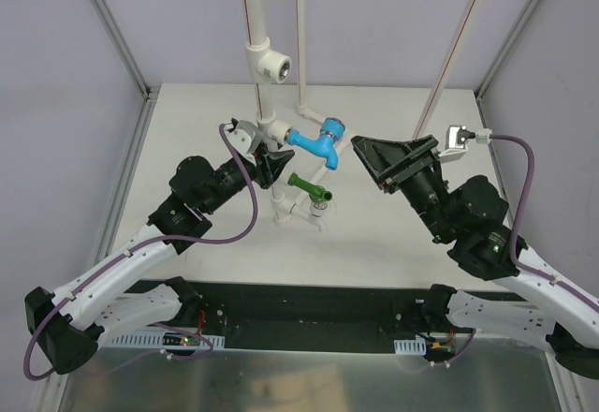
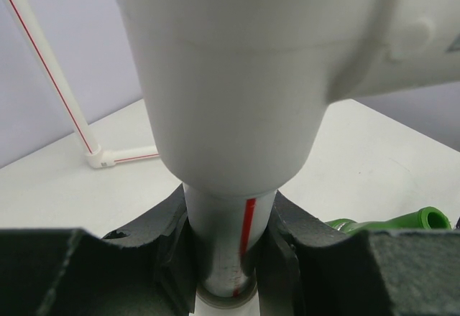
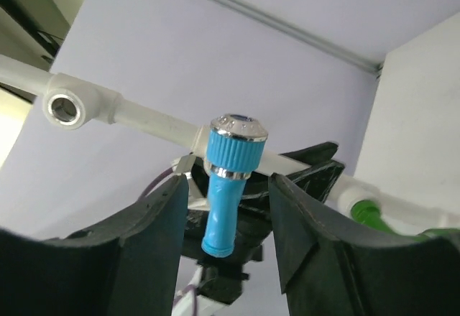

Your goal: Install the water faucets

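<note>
Your right jaws [image 1: 368,163] stand apart. In the right wrist view a black finger rises on either side of the light blue plastic faucet with the shiny silver round top [image 3: 223,208], and there is a clear gap on both sides, so nothing is gripped. That is the relation the next move turns on. The faucet sits in the middle of the frame between the fingers, its long axis running from the silver cap above to the spout end below, leaning slightly left. It therefore lies across the line on which the jaws close. Closing should meet the faucet broadside on its blue body, but how far it reaches in between the fingers is hard to judge from this view. In the top view it lies just left of the jaw tips at centre frame, seated in the white pipework, so the right arm is plainly the nearer one. Your left jaws [image 1: 276,164] are clamped on the upright white plastic pipe with a red stripe [image 2: 219,215], directly beneath a fat white tee fitting [image 2: 230,79], bracing the assembly. The dark green plastic faucet [image 1: 309,187] sits lower on the same pipework, below the blue one in the top view, above the pale bench [image 1: 393,234].
</note>
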